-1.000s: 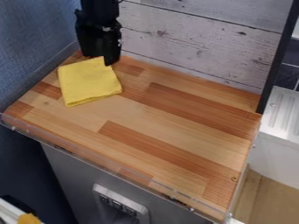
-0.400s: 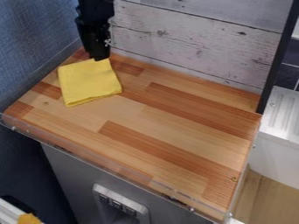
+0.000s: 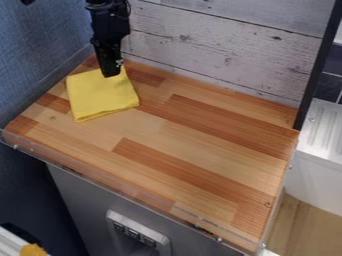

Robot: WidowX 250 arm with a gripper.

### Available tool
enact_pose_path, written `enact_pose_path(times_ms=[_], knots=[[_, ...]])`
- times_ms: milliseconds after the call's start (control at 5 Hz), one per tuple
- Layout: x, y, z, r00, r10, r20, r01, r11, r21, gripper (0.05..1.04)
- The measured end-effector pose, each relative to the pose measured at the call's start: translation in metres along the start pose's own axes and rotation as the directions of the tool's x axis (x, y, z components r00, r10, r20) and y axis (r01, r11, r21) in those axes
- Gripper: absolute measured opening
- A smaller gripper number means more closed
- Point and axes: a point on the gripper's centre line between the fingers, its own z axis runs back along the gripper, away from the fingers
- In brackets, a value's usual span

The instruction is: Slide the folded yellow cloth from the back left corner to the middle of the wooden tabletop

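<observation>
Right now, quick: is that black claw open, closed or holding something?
Gripper: can't tell whether open, closed or holding; its tip is at the cloth's back edge.

Folded yellow cloth (image 3: 100, 100) on a wooden countertop (image 3: 200, 150), with the black gripper (image 3: 110, 74) at the cloth's far edge, a whitewashed plank wall (image 3: 220, 50) beyond the cloth, a blue textured wall (image 3: 40, 40) to its left, and a black strip (image 3: 317, 65) well to its right.
</observation>
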Motion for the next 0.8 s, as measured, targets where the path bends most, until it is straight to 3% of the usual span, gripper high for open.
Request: enact_pose_path(times_ms=[200,800], knots=[[-0.001,0.003,-0.007,1.000,-0.028,0.008,0.028,1.000,0.006,0.072],[-0.014,0.000,-0.031,0.999,-0.046,-0.029,0.045,0.999,-0.029,0.063]])
